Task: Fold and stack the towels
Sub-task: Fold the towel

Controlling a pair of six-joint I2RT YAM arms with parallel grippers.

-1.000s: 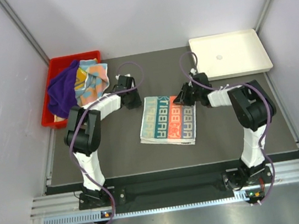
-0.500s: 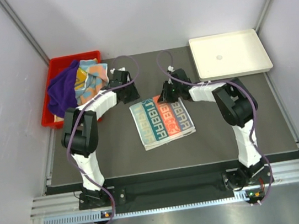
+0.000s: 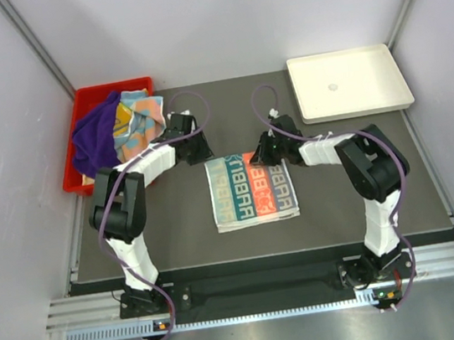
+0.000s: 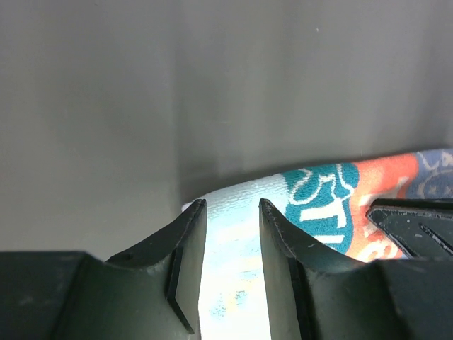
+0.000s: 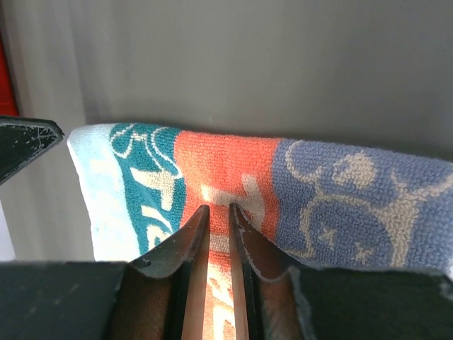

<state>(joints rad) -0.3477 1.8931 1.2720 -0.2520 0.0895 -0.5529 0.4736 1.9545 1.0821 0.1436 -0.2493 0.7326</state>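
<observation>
Desk (image 3: 175, 219): dark mat; the lettered towel (image 3: 253, 190) lies flat at its middle, between the two arms, with its far edge under both wrists.
Step in hand: judged to be the straightening of this already folded towel by its far edge.
Right fingers (image 5: 249, 248): drawn almost together, with orange cloth filling the slit between them. They seem clamped on the towel near the middle of its far edge.
Left fingers (image 4: 177, 241): apart, standing at the white far-left corner; the cloth shows through the gap and nothing looks gripped.
Doing it well: the left side should close on its corner before either arm pulls, or the cloth will skew. Both arms should then move together, close to the desk, draw the far edge straight and leave the towel square.
Risk: one layer slipping out of the thin pinch and leaving a crooked towel.
Writing: rows of big block letters in teal, orange and blue-grey bands. From above they may be "RABBIT" read backwards, but that is uncertain. No other label can be read.
Far left: red bin (image 3: 101, 89) holding the purple towel (image 3: 96, 142) and a multicoloured towel (image 3: 140, 123), both unfolded.
Far right: white tray (image 3: 366, 74).
</observation>
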